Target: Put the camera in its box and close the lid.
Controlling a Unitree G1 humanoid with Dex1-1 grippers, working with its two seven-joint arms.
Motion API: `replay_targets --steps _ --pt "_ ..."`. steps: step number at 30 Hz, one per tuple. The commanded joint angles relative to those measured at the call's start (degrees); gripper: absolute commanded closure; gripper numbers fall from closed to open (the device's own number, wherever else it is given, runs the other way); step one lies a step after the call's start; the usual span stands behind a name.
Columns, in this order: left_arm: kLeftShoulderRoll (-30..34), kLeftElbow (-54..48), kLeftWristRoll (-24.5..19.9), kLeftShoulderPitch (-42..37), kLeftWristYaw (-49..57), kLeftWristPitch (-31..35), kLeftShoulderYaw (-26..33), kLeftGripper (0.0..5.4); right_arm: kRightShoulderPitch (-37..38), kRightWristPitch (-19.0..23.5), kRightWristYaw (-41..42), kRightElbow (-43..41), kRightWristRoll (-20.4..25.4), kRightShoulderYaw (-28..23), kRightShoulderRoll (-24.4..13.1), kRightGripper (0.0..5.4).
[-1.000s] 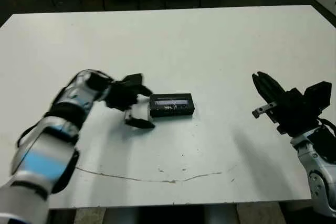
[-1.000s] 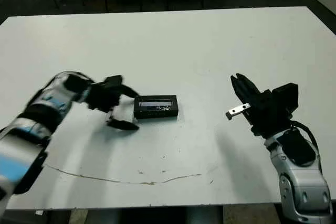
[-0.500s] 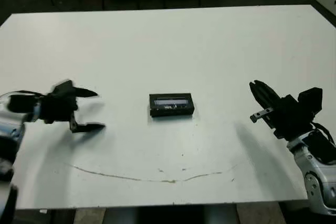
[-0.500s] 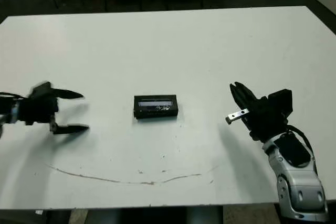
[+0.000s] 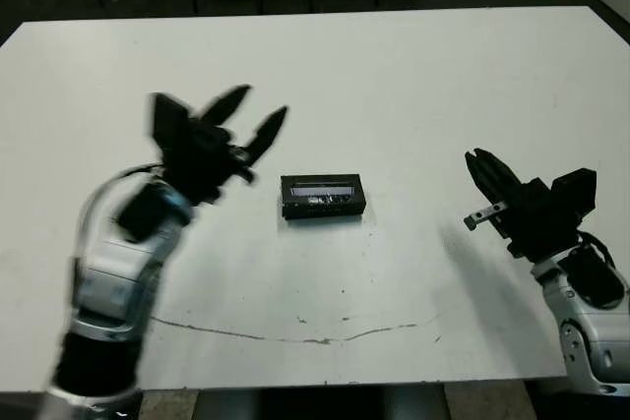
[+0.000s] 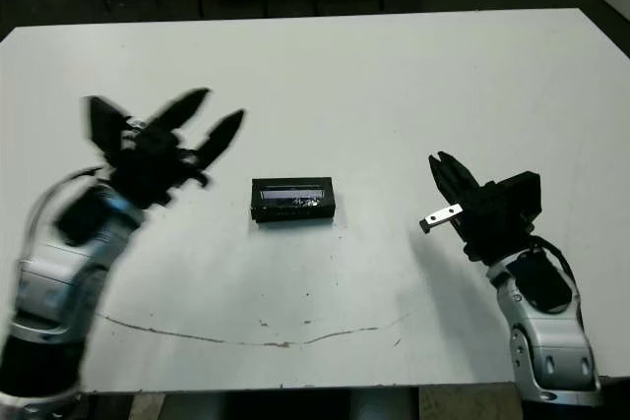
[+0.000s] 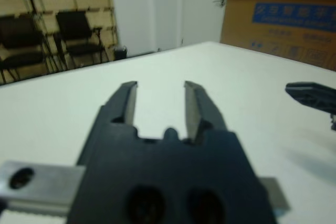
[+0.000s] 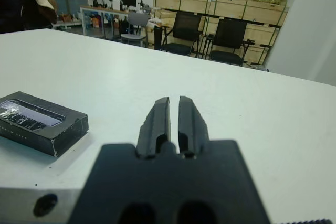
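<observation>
The box [image 5: 323, 197] sits closed in the middle of the white table, and the lid [image 5: 323, 187] lies flat on top of it with its glossy greyish face up. The right wrist view also shows the box [image 8: 42, 121]. The camera is hidden from every view. My left gripper [image 5: 258, 110] is raised above the table to the left of the box, open and holding nothing, as the left wrist view [image 7: 159, 86] confirms. My right gripper [image 5: 480, 162] hovers well to the right of the box, with its fingers [image 8: 159, 114] pressed together and nothing between them.
A thin dark line [image 5: 295, 327] runs across the table near its front edge. Black chairs [image 8: 231, 35] and shelves stand beyond the far edge. A person [image 8: 16, 3] is far off past the table. A large cardboard carton [image 7: 283, 14] stands off to one side.
My left arm has swung up from low at the table's left side and now hangs raised, still open. The right arm has barely moved.
</observation>
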Motion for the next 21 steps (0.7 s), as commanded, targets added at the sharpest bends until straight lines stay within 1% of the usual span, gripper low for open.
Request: replay_targets --steps 1,4,6,7,8,11,13,15,17,19,21 --pt "-3.3 2.4 2.4 0.0 3.0 3.4 -3.8 4.15 0.1 -0.2 -0.2 0.7 -0.5 0.0 0.3 5.4" --pt "-5.8 5.2 4.3 0.1 4.5 5.3 -6.9 4.71 -0.5 -2.2 0.7 2.5 -0.3 -0.1 0.6 5.4" --pt "-7.3 7.4 5.1 0.4 5.1 5.8 -8.1 5.08 -0.6 -2.5 0.6 2.7 -0.2 0.0 0.7 5.4" --pt "-8.3 8.8 5.3 0.7 5.8 6.4 -8.4 5.29 -0.5 -1.9 0.4 2.3 -0.1 0.1 0.8 5.4" --pt "-9.6 10.1 5.6 1.1 7.0 7.4 -8.6 5.38 -0.5 -1.4 0.4 2.0 0.2 0.2 0.8 5.4" --pt "-11.5 14.3 7.3 2.3 9.6 7.9 -9.3 5.38 -0.4 -1.7 0.7 2.0 0.6 0.1 0.8 5.4" --pt "-12.2 17.5 7.8 3.5 10.0 6.4 -9.3 5.38 -0.4 -2.3 1.1 2.5 0.5 0.0 0.7 5.4" --pt "-12.7 20.4 7.9 4.6 10.2 6.3 -8.7 5.38 -0.2 -2.2 0.8 2.3 0.1 0.0 0.5 5.4" --pt "-12.7 21.7 7.9 5.1 10.3 8.4 -8.1 5.38 -0.1 -2.3 0.8 2.4 0.1 0.0 0.5 5.4" --pt "-13.0 22.7 6.9 5.4 10.5 11.3 -6.7 5.38 0.1 -1.6 0.7 1.9 0.1 0.0 0.5 5.4" --pt "-13.5 24.0 5.6 5.7 10.4 12.9 -5.2 5.38 0.3 -1.5 0.6 1.4 -0.1 0.2 0.4 5.4"
